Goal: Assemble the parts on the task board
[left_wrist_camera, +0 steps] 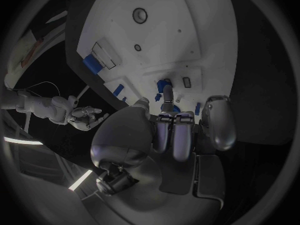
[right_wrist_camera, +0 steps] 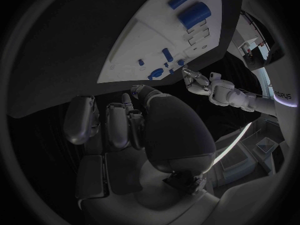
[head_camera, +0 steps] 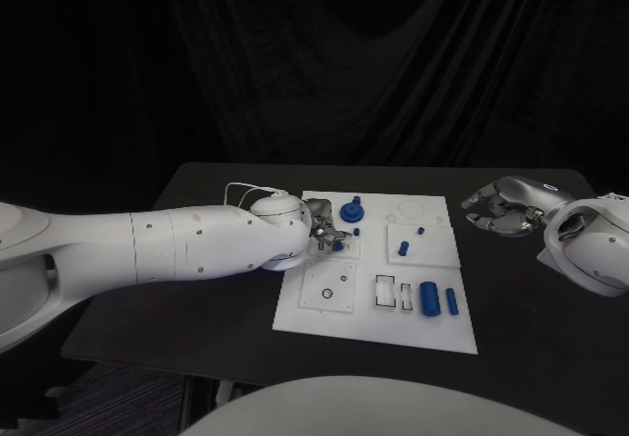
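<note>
The white task board (head_camera: 374,313) (left_wrist_camera: 187,30) (right_wrist_camera: 150,40) lies mid-table. My left hand (head_camera: 324,231) (left_wrist_camera: 169,130) hovers over the board's left part, one finger (left_wrist_camera: 167,92) stretched to a small blue part (head_camera: 338,244) (left_wrist_camera: 163,83). Whether it holds that part I cannot tell. A round blue part (head_camera: 352,212) stands just beyond it. Small blue pieces (head_camera: 404,246) (right_wrist_camera: 167,54) stand mid-board. Two blue cylinders (head_camera: 429,298) (right_wrist_camera: 194,14) lie near the board's near right corner. My right hand (head_camera: 504,212) (right_wrist_camera: 119,125) hangs off the board's right side, fingers curled, nothing in them.
The black table (head_camera: 524,309) reaches out on all sides of the board. The board has rectangular slots (head_camera: 385,290) and a round hole plate (head_camera: 328,291) in its near half. My left forearm (head_camera: 184,245) crosses the table's left side.
</note>
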